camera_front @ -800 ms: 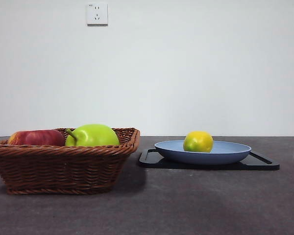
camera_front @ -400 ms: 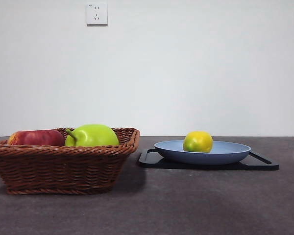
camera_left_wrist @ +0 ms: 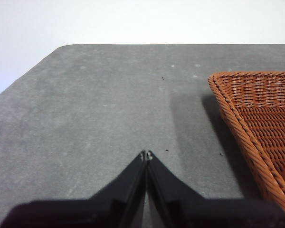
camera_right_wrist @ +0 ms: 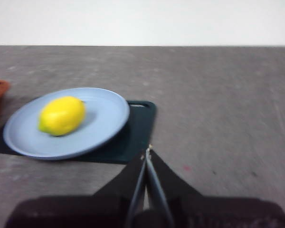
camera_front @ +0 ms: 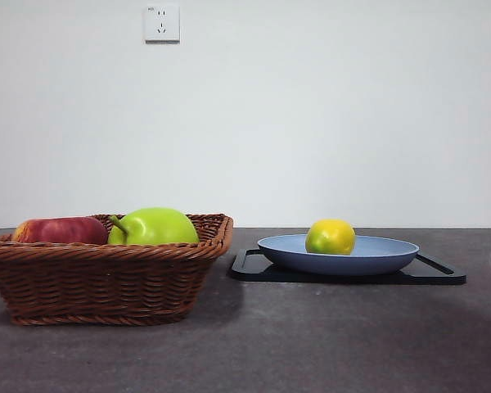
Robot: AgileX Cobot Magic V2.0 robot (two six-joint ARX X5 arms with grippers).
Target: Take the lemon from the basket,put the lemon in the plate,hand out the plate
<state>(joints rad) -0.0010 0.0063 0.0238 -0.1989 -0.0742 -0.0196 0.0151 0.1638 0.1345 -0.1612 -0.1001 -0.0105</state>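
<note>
The yellow lemon lies in the light-blue plate, which rests on a flat black tray. In the right wrist view the lemon sits on the plate ahead of my right gripper, whose jaws are shut and empty, off the tray's edge. The brown wicker basket stands at the left. My left gripper is shut and empty over bare table, beside the basket's corner. Neither arm shows in the front view.
A green pear and a red apple lie in the basket. The dark grey table stretches in front of basket and tray. A white wall with a socket stands behind.
</note>
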